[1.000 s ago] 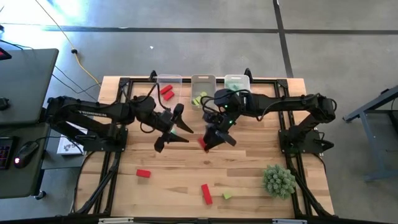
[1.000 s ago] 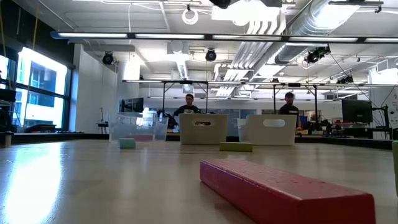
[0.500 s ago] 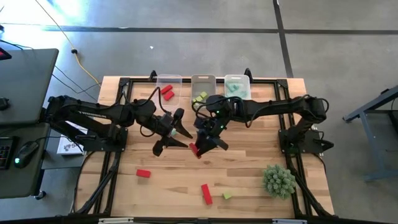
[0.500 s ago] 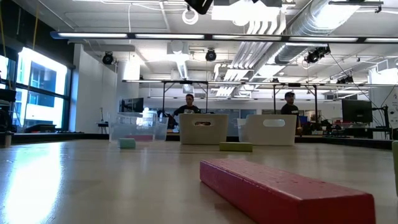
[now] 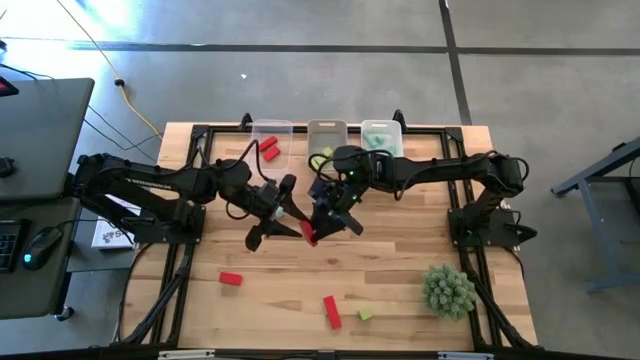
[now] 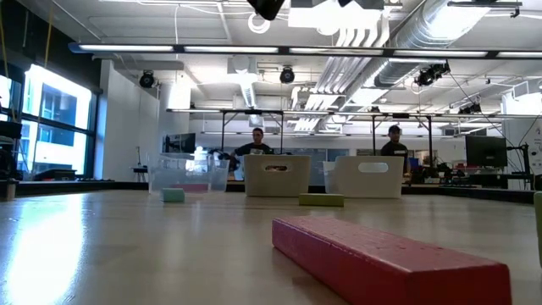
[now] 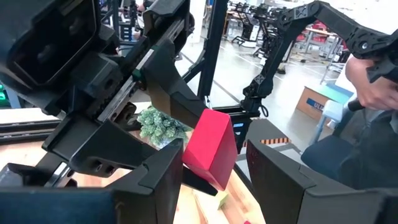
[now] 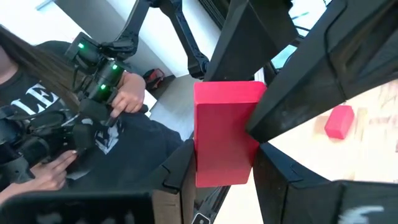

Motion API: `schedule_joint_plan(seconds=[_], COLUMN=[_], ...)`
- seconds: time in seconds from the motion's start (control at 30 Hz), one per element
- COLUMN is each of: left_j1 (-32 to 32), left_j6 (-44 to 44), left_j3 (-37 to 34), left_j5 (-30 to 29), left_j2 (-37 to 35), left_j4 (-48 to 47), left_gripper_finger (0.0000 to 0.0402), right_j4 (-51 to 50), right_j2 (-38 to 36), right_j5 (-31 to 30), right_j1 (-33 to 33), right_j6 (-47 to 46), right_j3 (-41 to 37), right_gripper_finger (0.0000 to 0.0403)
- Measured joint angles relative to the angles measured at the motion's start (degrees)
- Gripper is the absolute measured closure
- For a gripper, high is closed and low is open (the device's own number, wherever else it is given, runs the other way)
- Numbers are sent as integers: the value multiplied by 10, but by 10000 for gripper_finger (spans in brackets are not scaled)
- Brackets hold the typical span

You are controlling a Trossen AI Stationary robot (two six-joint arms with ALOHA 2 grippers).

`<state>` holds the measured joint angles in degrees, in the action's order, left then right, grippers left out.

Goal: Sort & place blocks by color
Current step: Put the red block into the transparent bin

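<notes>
Mid-surface handoff: right gripper (image 5: 318,231) pinching red block (image 5: 309,235) (image 8: 225,132) in air above surface (image 5: 400,270). Left gripper (image 5: 290,218) meets it, jaws spread either side of same block (image 7: 211,148). Other red blocks (image 5: 231,279) near front edge, well left of fake plant (image 5: 447,290).

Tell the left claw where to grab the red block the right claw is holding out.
Grip the red block on its free end, the part sticking out beyond the right claw, which is shut on its other end. Bring the open left claw in from its own side, fingers straddling the block's flat faces.
</notes>
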<state>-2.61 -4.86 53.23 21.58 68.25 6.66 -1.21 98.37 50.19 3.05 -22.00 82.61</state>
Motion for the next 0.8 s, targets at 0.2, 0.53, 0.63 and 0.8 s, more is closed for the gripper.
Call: schedule_joint_plan(seconds=[0.2, 0.53, 0.63, 0.8], left_j1=[0, -8, -12, -15], left_j6=[10, 34, 50, 75], left_j3=[0, 0, 0, 0], left_j5=[-1, -2, 10, 20], left_j2=[0, 0, 0, -1], left_j4=[0, 1, 1, 1], left_gripper_finger=[236, 288, 326, 364], right_j4=[12, 21, 23, 24], right_j2=[0, 0, 0, -1], right_j5=[-2, -2, 6, 15], right_j1=[8, 15, 16, 23], right_j6=[0, 0, 0, 0], right_j3=[0, 0, 0, 0], right_gripper_finger=[305, 305, 305, 306])
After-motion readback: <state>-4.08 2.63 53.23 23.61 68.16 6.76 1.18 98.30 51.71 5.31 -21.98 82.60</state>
